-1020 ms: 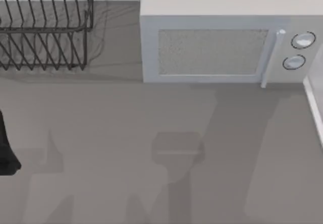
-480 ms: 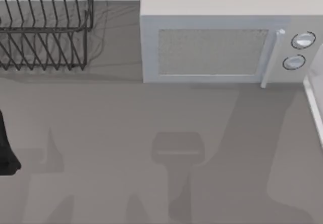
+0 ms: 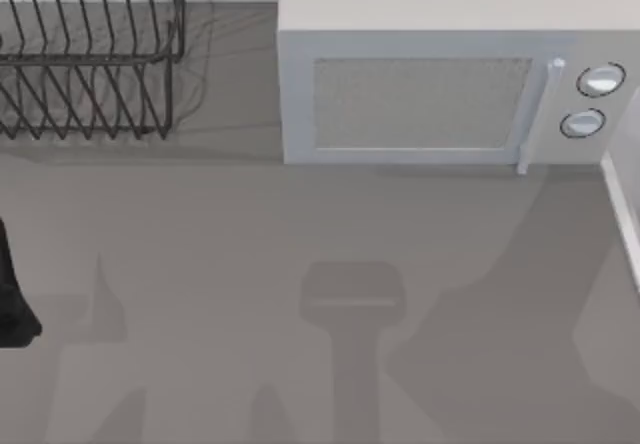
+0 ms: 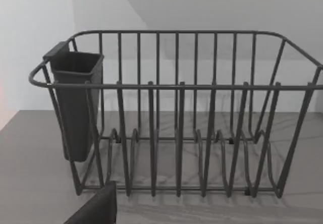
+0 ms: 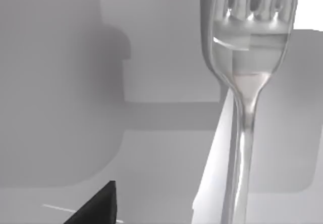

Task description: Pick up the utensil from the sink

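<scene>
The utensil (image 5: 246, 82) is a shiny silver fork seen close up in the right wrist view. Its tines point away and its narrow handle runs back toward my right gripper (image 5: 93, 206), which is open and not yet on the handle. The fork rests in the white sink (image 5: 151, 148), its shadow right beside it. One gripper finger shows at that picture's bottom left, away from the handle. My left gripper (image 4: 96, 206) is parked at the table's left side, facing the wire dish rack (image 4: 176, 118).
A grey microwave (image 3: 440, 84) stands at the back middle and the dish rack (image 3: 90, 54) at the back left, with a dark cup holder (image 4: 75, 103) clipped on it. The sink's rim (image 3: 622, 204) runs along the right edge. The left arm (image 3: 12, 304) shows at the left edge.
The right arm's shadow on the table has slid toward the right. The left arm, rack and microwave have not moved.
</scene>
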Controlling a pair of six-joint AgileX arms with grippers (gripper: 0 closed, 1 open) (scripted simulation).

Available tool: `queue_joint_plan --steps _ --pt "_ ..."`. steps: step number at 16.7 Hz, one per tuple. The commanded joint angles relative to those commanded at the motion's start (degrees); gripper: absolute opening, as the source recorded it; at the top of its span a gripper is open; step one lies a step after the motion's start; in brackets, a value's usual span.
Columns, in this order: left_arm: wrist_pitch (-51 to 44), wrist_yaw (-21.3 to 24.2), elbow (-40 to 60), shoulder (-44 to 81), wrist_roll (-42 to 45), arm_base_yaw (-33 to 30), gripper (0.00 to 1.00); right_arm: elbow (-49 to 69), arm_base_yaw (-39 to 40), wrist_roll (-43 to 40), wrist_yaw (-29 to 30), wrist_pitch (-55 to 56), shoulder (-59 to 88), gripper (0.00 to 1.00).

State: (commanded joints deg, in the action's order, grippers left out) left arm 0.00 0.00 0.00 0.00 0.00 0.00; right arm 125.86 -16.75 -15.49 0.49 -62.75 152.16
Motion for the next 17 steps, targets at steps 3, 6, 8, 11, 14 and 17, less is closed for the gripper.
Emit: queue_joint_plan --steps 3,6,8,11,14,17 --pt "0.0 0.0 0.0 0.0 0.0 0.0 1.0 -4.92 -0.09 0.02 0.04 7.3 2.69 1.0" --pt "0.0 0.0 0.0 0.0 0.0 0.0 1.0 -6.41 -0.14 0.0 0.05 9.18 3.71 1.0" --pt "0.0 0.0 0.0 0.0 0.0 0.0 1.0 -6.41 -0.14 0.0 0.05 9.18 3.71 1.0" --pt "0.0 0.0 0.0 0.0 0.0 0.0 1.0 -6.41 -0.14 0.0 0.05 9.18 3.71 0.85" --pt "0.0 0.0 0.0 0.0 0.0 0.0 1.0 -6.41 -0.14 0.0 0.05 9.18 3.71 0.62" --pt "0.0 0.0 0.0 0.0 0.0 0.0 1.0 -6.41 -0.14 0.0 0.05 9.18 3.71 0.4"
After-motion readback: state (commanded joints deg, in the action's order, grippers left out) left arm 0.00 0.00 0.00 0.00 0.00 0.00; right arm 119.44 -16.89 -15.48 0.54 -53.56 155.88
